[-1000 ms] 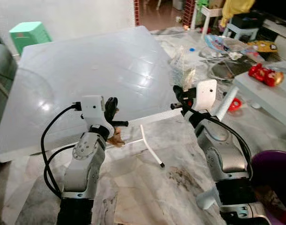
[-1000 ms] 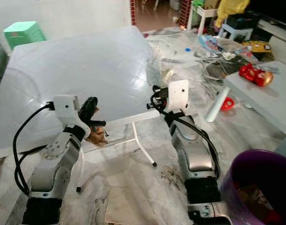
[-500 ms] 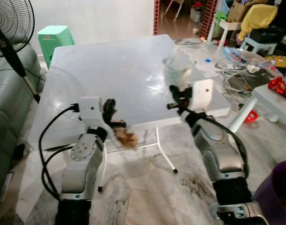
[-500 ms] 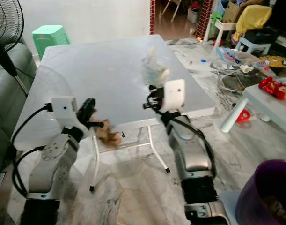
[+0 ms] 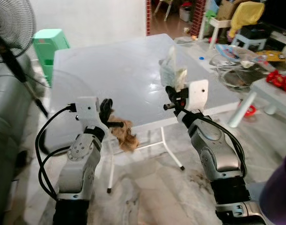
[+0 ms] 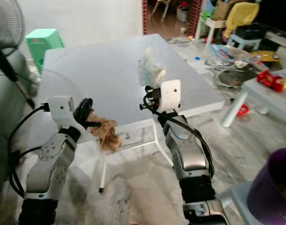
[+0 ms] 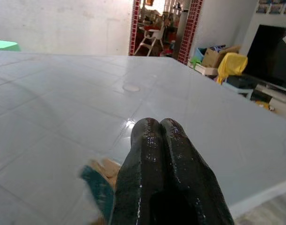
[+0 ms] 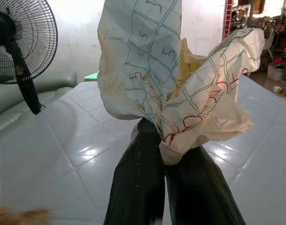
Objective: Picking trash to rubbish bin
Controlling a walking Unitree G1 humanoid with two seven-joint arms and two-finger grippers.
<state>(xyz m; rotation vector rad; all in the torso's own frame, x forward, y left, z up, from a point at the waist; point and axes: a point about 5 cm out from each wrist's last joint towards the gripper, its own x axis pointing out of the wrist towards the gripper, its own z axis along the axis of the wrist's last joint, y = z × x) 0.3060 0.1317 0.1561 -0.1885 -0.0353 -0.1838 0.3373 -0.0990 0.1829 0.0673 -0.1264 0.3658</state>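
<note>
Left claw (image 5: 106, 111): pinched shut on a brown clump (image 5: 125, 136) that hangs at the counter's near edge.
Right claw (image 8: 167, 154): clamped on crumpled paper (image 8: 175, 89), held up above the counter (image 5: 119, 70).
Bin (image 6: 274, 187): purple, on a small stool at right.

A large white tabletop (image 5: 110, 65) on thin white legs stands on a marbled floor (image 5: 152, 187). Beyond its far left corner sits a green plastic stool (image 5: 48, 40). A black standing fan (image 5: 11, 23) rises beside a grey sofa (image 5: 7, 117) on the left. To the right, a smaller white table (image 6: 269, 91) carries red toys (image 6: 272, 80), and a yellow cloth (image 5: 245, 11) hangs farther back.
</note>
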